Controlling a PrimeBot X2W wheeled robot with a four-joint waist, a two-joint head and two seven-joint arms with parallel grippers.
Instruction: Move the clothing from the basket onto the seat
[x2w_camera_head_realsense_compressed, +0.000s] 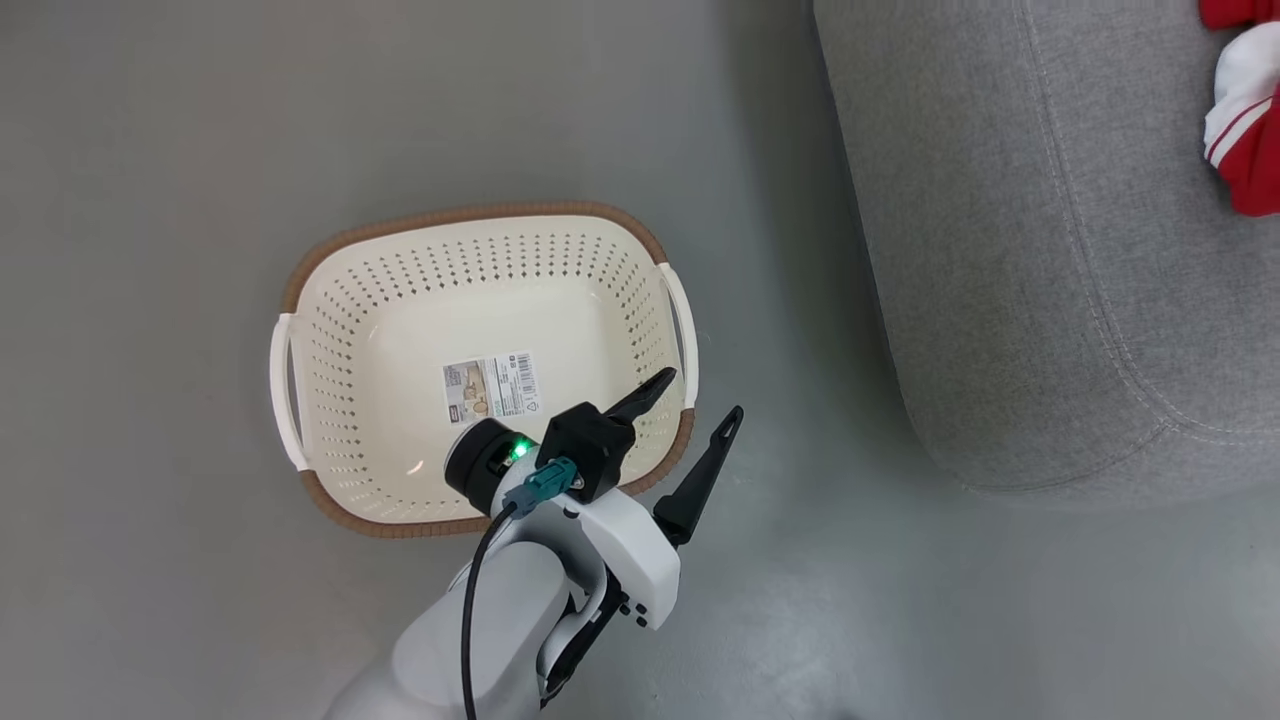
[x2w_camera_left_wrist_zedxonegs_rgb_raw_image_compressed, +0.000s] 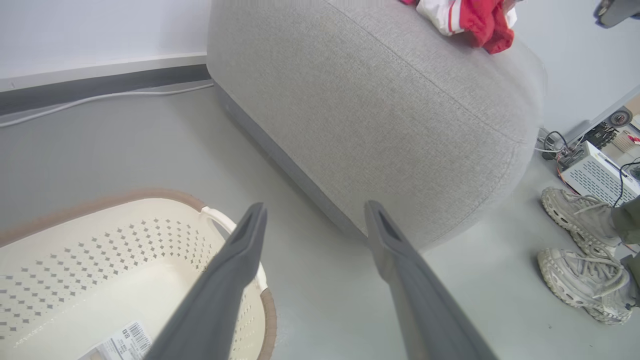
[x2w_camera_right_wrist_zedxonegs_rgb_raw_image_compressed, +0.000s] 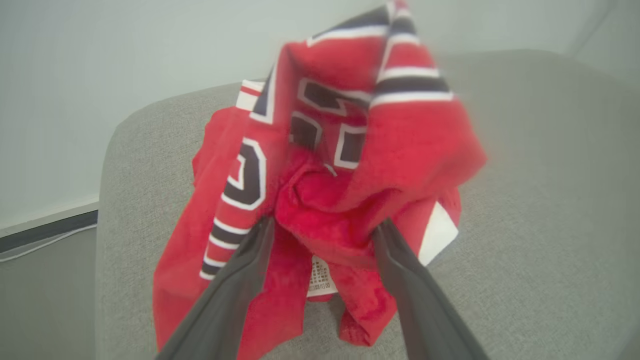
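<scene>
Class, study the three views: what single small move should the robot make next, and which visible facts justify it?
Probably draw the right gripper straight back from the red jersey with white-striped trim. Its jaws stand open either side of the cloth, which lies heaped on the grey woven-fabric seat cushion, and the cream perforated basket holds no clothing.

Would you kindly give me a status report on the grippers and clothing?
Left gripper open by basket rim, holding nothing. Right gripper open around jersey on seat. Basket empty. Person's shoes beside seat.
</scene>
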